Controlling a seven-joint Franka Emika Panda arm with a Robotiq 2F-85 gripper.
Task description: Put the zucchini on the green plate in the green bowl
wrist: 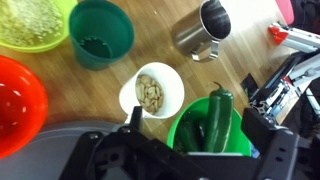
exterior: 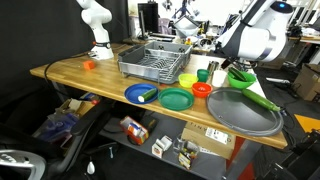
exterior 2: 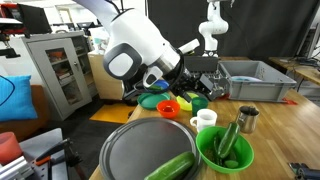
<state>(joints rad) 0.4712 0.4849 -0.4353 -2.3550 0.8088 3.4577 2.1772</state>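
The bright green bowl (wrist: 238,142) sits between my gripper's (wrist: 196,122) two fingers in the wrist view. The fingers are spread apart and hold nothing. In the bowl lie a small dark green zucchini (wrist: 189,132) and a longer green pepper with a stem (wrist: 219,112). In an exterior view the gripper (exterior: 240,66) hangs just above the green bowl (exterior: 241,77). The bowl with green vegetables also shows in an exterior view (exterior 2: 225,152). The flat green plate (exterior: 176,98) lies bare next to the blue plate (exterior: 141,94).
Around the bowl stand a white cup of nuts (wrist: 152,92), a green cup (wrist: 100,32), a metal cup (wrist: 205,30) and a red bowl (wrist: 15,100). A large grey tray (exterior: 243,112) holds a cucumber (exterior: 263,101). A dish rack (exterior: 155,60) stands behind.
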